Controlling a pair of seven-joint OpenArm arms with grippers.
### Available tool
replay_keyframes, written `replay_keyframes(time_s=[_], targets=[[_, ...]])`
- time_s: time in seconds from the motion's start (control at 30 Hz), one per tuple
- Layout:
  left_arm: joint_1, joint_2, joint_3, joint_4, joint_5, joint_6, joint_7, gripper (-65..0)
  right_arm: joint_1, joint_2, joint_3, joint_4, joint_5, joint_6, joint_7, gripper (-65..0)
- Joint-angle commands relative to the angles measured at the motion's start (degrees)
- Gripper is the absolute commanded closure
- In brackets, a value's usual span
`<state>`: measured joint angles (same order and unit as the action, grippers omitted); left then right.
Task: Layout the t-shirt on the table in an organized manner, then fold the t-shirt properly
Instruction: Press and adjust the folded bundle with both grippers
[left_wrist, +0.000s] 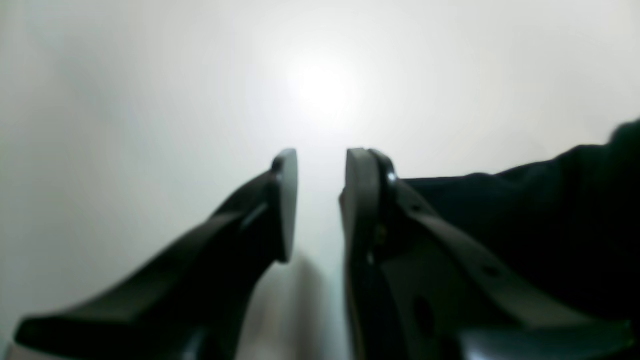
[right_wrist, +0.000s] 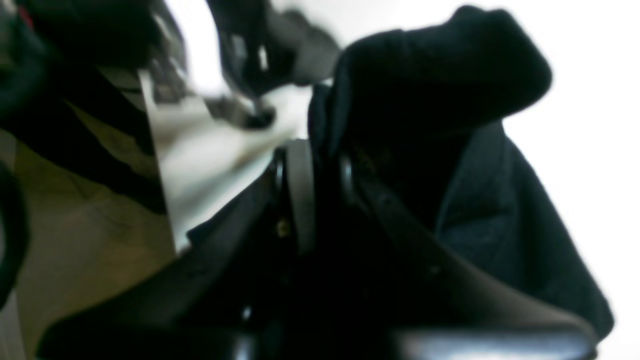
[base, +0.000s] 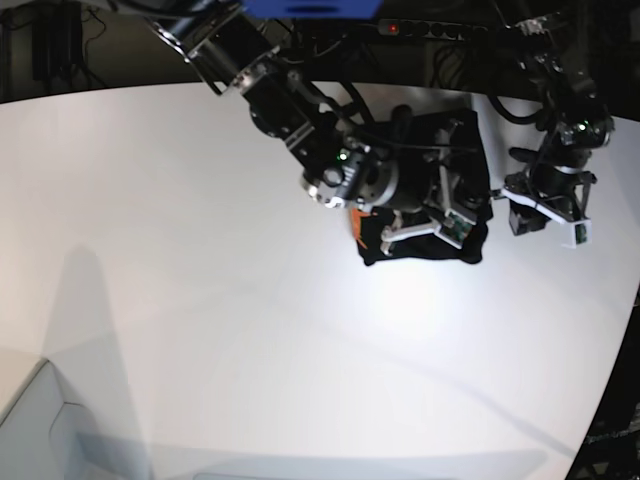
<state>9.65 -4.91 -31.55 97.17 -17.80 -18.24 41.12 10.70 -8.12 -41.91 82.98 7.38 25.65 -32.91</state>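
Note:
The black t-shirt (base: 420, 250) lies bunched in a small heap at the far right of the white table (base: 250, 300), with a bit of orange print showing at its left edge. My right gripper (right_wrist: 325, 155) is shut on a fold of the t-shirt (right_wrist: 440, 65), which bulges above its fingers. In the base view that gripper (base: 448, 225) is well above the table, holding the cloth up. My left gripper (left_wrist: 321, 165) stands open over bare table (left_wrist: 150, 100), with nothing between its fingers. Black cloth (left_wrist: 550, 225) lies just to its right. In the base view the left gripper (base: 548, 222) sits right of the heap.
The table's curved far edge (base: 120, 92) runs behind both arms, with dark cables and a power strip (base: 450, 28) beyond it. A white box corner (base: 30, 420) juts in at the lower left. The table's right edge (base: 615, 380) is close to the left arm.

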Motion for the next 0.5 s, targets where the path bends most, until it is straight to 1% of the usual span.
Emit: replay_keyframes(time_s=[0.0,0.07,0.13,0.2,0.27,0.47], targets=[[0.77,-1.20,-0.14,2.31,-0.44,-0.27,-0.64,-16.1,1.13,-0.88,0.11,1.11,1.02,0.15,1.92,0.0],[2.00,-2.70,-0.14,3.63,-0.44,-0.27,2.08,-16.1,1.21,-0.88,0.11,1.11,1.02,0.15,2.00,0.0],[2.17,-3.58,-0.14,3.98,-0.44,-0.27,6.66,-16.0,1.48,-0.88,0.11,1.11,1.02,0.15,2.00,0.0],[2.70,-5.16,-0.23,3.63,-0.44,-0.27,9.21,-15.9,1.48,-0.88,0.02,1.11,1.02,0.15,2.00,0.0],[4.37,-6.39,-0.23,2.66,-0.35,-0.27,9.91,-15.8,1.48,-0.88,-0.24,1.11,1.02,0.15,2.00,0.0],[4.64,-7.53,0.03,-4.11,-0.35,-0.18,9.82,-15.8,1.65,-0.88,-0.33,0.93,1.02,0.15,2.00,0.0]])
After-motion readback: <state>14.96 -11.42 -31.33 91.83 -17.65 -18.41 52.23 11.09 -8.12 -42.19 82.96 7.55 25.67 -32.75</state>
